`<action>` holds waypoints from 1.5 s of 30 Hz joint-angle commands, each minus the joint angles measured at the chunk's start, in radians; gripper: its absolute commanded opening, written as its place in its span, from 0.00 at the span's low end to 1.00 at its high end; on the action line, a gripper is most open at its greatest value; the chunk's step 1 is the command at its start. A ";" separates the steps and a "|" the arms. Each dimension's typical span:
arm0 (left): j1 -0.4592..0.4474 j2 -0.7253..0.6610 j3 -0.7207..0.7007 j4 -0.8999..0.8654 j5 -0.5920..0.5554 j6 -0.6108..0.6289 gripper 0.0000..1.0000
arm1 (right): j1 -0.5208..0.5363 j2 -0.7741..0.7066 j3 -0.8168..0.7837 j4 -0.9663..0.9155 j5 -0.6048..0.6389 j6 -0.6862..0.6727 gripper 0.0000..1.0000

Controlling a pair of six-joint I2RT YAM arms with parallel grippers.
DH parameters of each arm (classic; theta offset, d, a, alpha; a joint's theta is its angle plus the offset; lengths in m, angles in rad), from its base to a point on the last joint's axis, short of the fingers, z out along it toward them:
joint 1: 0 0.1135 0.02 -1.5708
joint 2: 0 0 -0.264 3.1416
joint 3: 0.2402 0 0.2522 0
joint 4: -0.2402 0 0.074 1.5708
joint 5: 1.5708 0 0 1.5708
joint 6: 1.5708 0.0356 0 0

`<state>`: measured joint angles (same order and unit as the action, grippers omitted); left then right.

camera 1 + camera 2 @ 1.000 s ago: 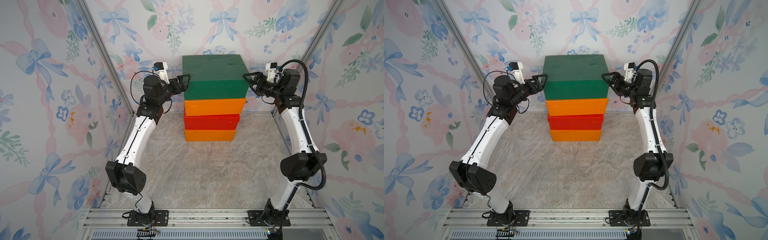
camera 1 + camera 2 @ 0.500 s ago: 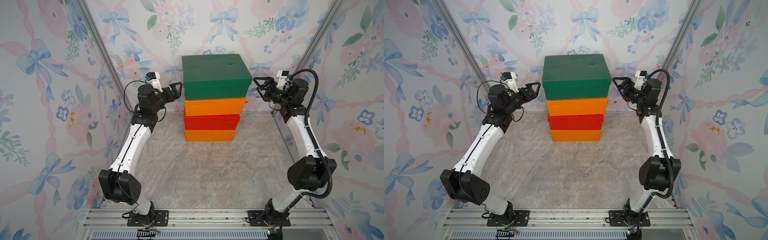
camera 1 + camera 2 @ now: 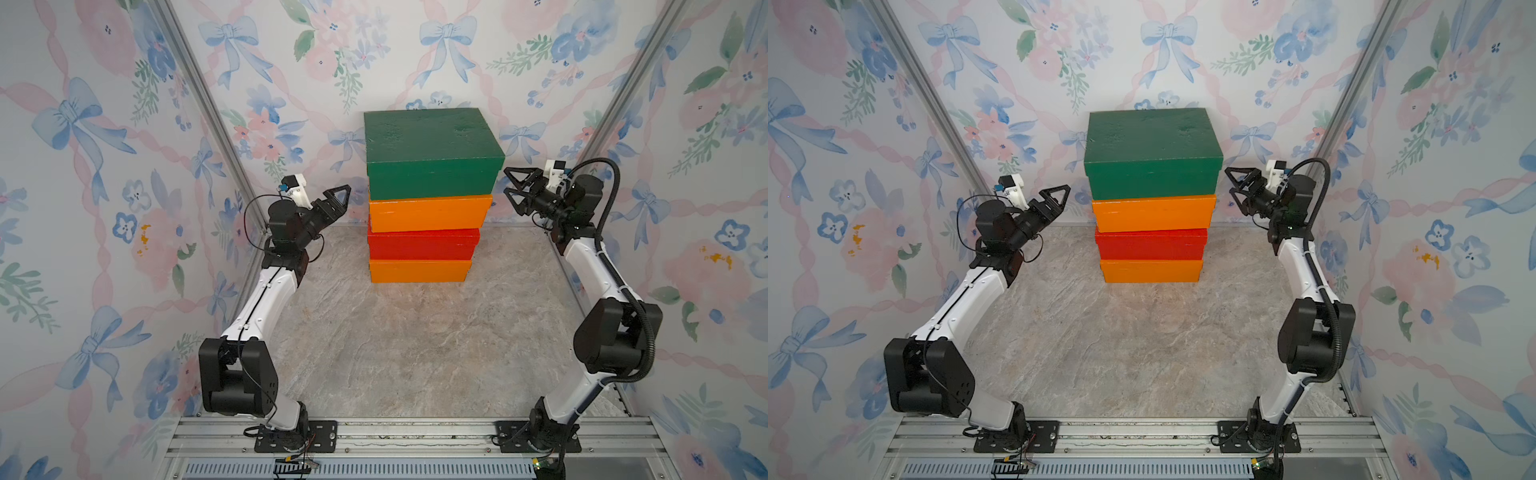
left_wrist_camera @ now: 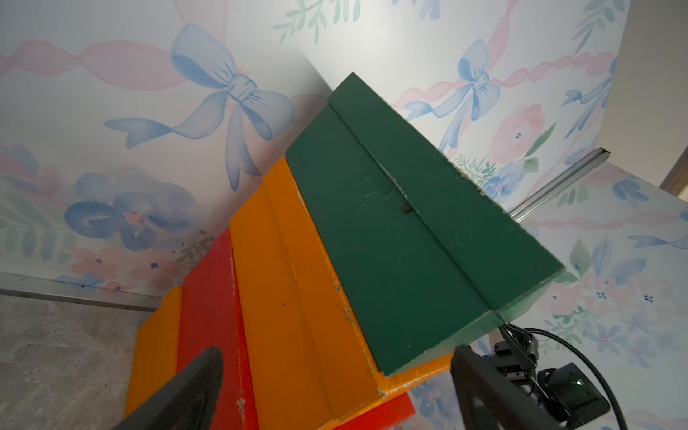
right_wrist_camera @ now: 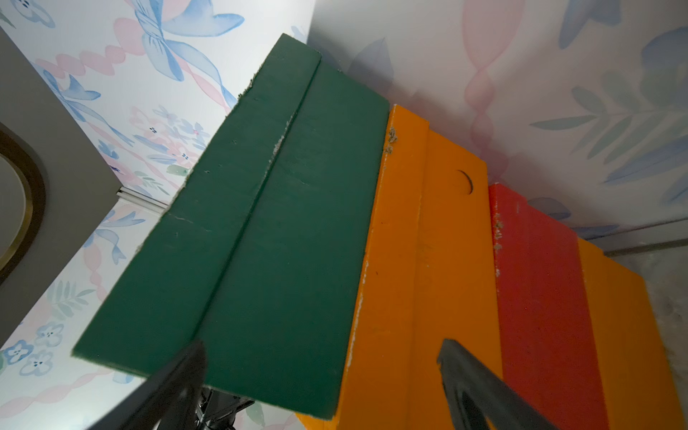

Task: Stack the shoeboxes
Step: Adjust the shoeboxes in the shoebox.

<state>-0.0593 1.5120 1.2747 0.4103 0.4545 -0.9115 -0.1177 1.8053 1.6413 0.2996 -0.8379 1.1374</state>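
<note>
Your L claw is released: jaws wide, nothing in it. In both top views it sits just left of the stack. Its tips are level w/ the seam between the green box and the top orange box, w/ a strip of wallpaper showing between tip and cardboard. In the L wrist view the fingers are spread, the stack's end face is ahead of them, and there's no contact.

Your R claw is released too, wide and empty. It's right of centre in the frame, near the green box's lower right corner, not touching. In the R wrist view the fingers are splayed, w/ the green and orange end faces in front of them.

All four boxes sit in one upright column, upper centre of the frame. Top down they run green box, top orange box, red box, bottom orange box. The bottom one rests on the counter. The green lid is on. The stack stands close to the back wall; can't tell if it touches.

Both arms rise from the rail at the lower edge of the frame, one on each side of the stack.
</note>
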 commanded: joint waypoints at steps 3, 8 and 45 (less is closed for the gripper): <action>-0.006 0.029 -0.029 0.129 0.059 -0.077 0.94 | 0.010 0.024 -0.048 0.126 -0.041 0.056 0.97; -0.015 0.037 -0.055 0.153 0.060 -0.086 0.87 | 0.024 0.025 -0.077 0.135 -0.035 0.053 0.98; -0.099 0.190 -0.012 0.166 0.025 -0.082 0.65 | 0.062 0.042 -0.160 0.118 -0.001 0.023 0.47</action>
<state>-0.1459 1.6829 1.2274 0.5529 0.4763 -0.9970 -0.0692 1.8397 1.5002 0.3988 -0.8333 1.1782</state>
